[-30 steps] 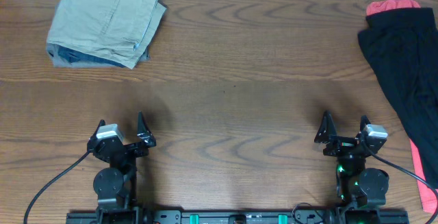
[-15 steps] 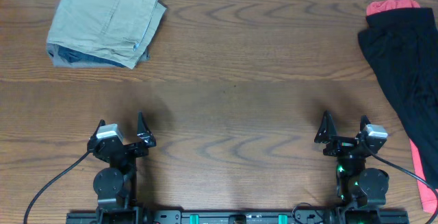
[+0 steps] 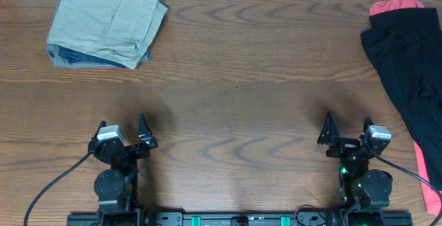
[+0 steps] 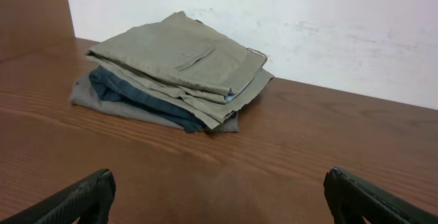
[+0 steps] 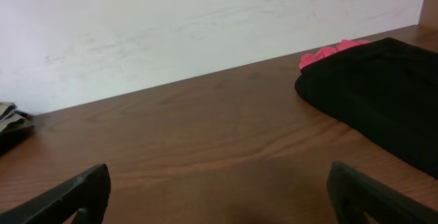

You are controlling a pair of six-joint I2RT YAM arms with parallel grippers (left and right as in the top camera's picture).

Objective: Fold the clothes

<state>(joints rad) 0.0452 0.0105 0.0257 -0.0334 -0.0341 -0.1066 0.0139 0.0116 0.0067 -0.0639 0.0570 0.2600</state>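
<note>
Left fingers (image 3: 143, 124) and right fingers (image 3: 329, 124) released, empty, parked well short of crumpled black shirt (image 3: 407, 60), ready for first grab.

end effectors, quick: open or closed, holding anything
left end effector: open, holding nothing
right end effector: open, holding nothing

The overhead camera looks straight down on the table (image 3: 235, 67). Both wrist cameras sit low near the table's front edge, facing its far side. The left shares the khaki trousers (image 3: 103, 22) with overhead, the right the black shirt (image 3: 407, 60)
</note>
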